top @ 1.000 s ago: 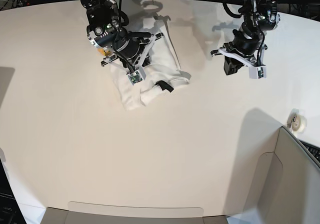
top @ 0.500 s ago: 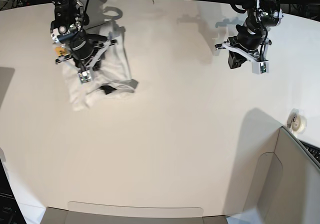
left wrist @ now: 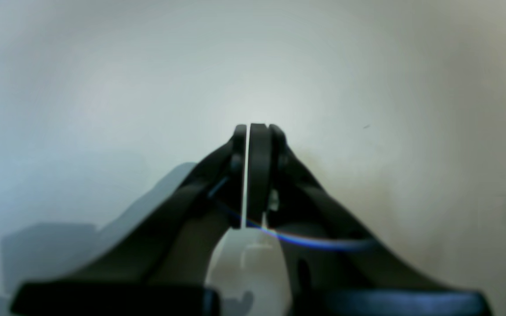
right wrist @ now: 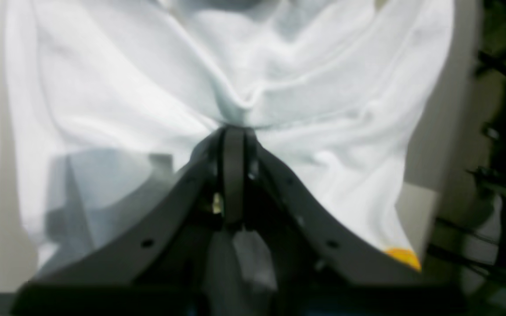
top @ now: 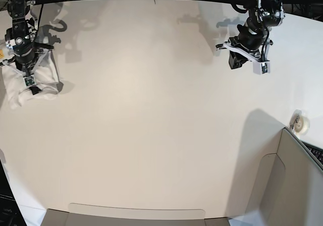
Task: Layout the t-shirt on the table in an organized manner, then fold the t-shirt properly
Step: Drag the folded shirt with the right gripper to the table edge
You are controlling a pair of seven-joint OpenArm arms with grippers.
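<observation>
The white t-shirt (top: pixel 43 77) lies bunched at the far left of the table (top: pixel 151 110), close to its edge. My right gripper (top: pixel 23 67) is over it. In the right wrist view, this gripper (right wrist: pixel 234 131) is shut on a pinched fold of the t-shirt (right wrist: pixel 117 87), and a small yellow-orange patch (right wrist: pixel 404 256) shows at the cloth's edge. My left gripper (top: pixel 236 60) hangs over bare table at the back right. In the left wrist view, it (left wrist: pixel 249 131) is shut and holds nothing.
A grey-white box panel (top: pixel 298 175) stands at the front right corner, with a small tape roll (top: pixel 300 122) beside it. Dark cables (right wrist: pixel 499 131) lie just beyond the table edge by the shirt. A strip (top: pixel 136 212) runs along the front edge.
My right gripper has dragged the bunched t-shirt far to the left across the table, to its left edge. My left gripper has shifted only slightly towards the back.
</observation>
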